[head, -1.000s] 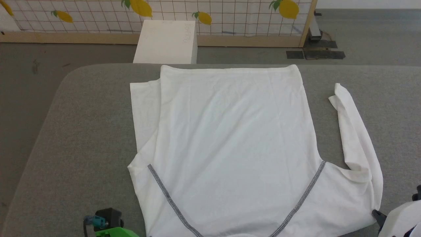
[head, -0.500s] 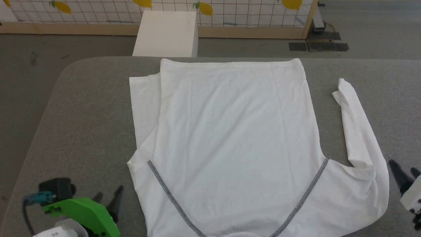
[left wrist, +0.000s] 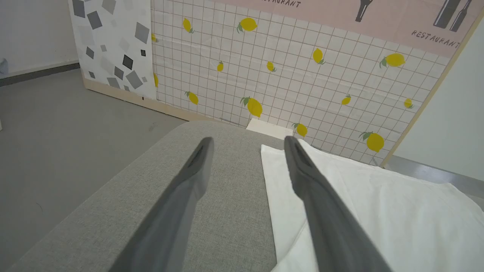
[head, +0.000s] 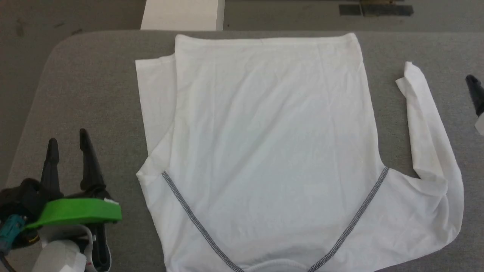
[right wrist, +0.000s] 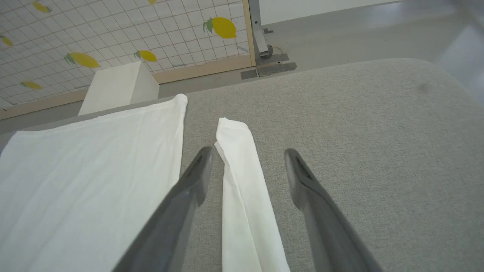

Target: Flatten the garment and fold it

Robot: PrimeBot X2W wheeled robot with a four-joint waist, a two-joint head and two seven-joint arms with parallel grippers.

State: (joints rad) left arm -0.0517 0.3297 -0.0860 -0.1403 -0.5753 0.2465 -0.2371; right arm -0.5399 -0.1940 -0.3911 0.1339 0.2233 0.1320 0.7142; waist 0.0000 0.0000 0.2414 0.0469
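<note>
Head view: large white thin-fabric long-sleeved shirt [head: 264,132] flattened mid-frame;
dark two-fingered left gripper [head: 68,138] spread, empty, lower left; right gripper [right wrist: 248,152] spread, lined up on loose sleeve [right wrist: 242,196], probably for folding.

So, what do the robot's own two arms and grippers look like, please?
Each gripper has two long, dark grey fingers that taper to narrow tips. Behind the left gripper sit a bright green bracket, a small teal connector and a pale forearm. The right gripper has the same dark fingers, and in the head view a pale part shows behind one of them.
</note>
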